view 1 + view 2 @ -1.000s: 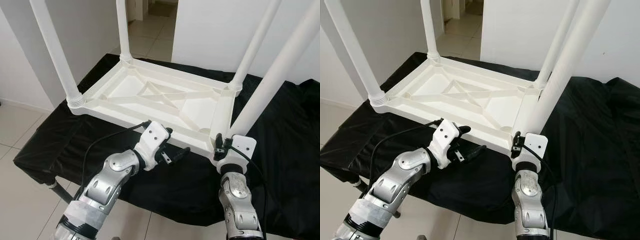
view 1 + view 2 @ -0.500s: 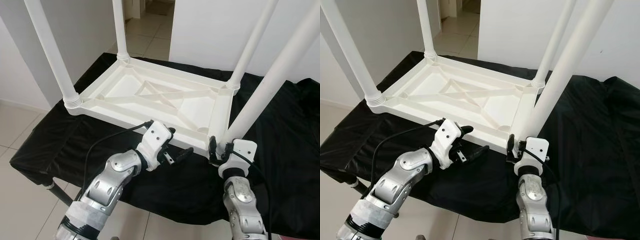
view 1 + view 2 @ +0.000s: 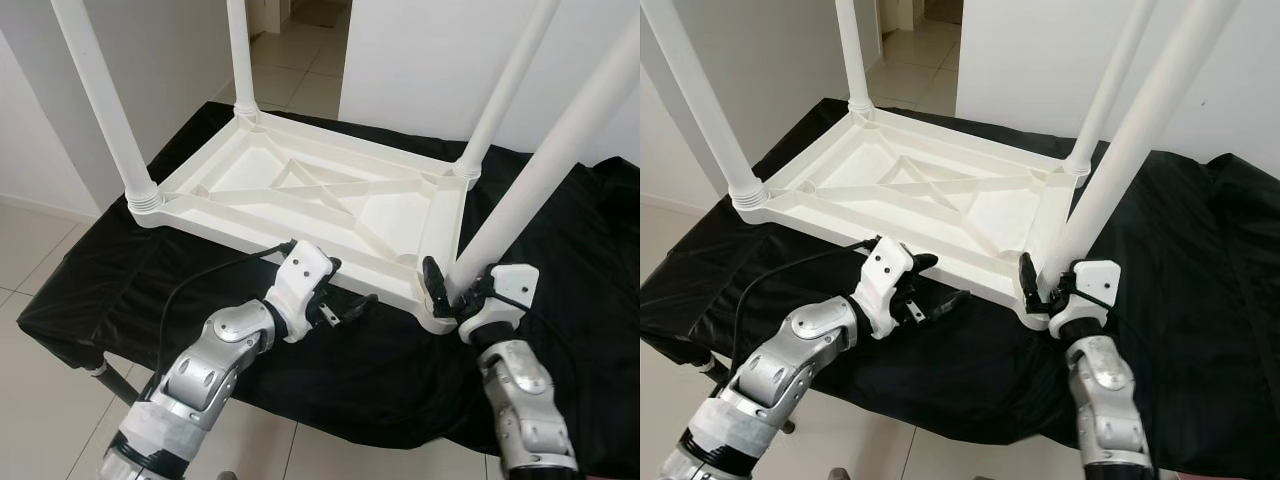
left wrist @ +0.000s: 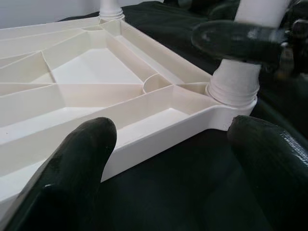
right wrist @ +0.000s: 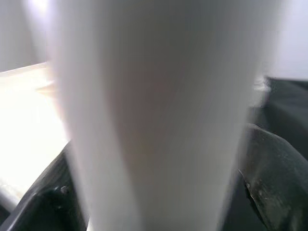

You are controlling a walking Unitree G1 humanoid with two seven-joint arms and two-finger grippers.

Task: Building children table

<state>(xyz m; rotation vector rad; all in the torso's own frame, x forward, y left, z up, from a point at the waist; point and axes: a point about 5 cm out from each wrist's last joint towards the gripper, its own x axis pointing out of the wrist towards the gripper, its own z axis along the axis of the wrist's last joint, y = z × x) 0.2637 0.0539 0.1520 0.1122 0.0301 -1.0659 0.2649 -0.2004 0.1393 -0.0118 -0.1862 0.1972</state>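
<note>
I see a black cloth draped over the surface, and on it the white table lies upside down, its ribbed underside facing up with crossed braces in the middle. Four white legs stand up from its corners: the far left leg, the near left leg, the far right leg and the near right leg, which leans a little toward my right as it rises. Beyond the cloth I see a tiled floor and white walls with a doorway.

My right tool sits at the base of the near right leg, just above its socket at the table's near right corner. Its two black fingers flank the leg, one on each side; my right wrist view has the white tube between them, and they look open around it, though the picture is blurred.

My left tool hangs just in front of the table's near long edge, close to the cloth, touching nothing that I can make out. Its fingers are spread apart with nothing between them, pointing along the edge toward the near right corner.
</note>
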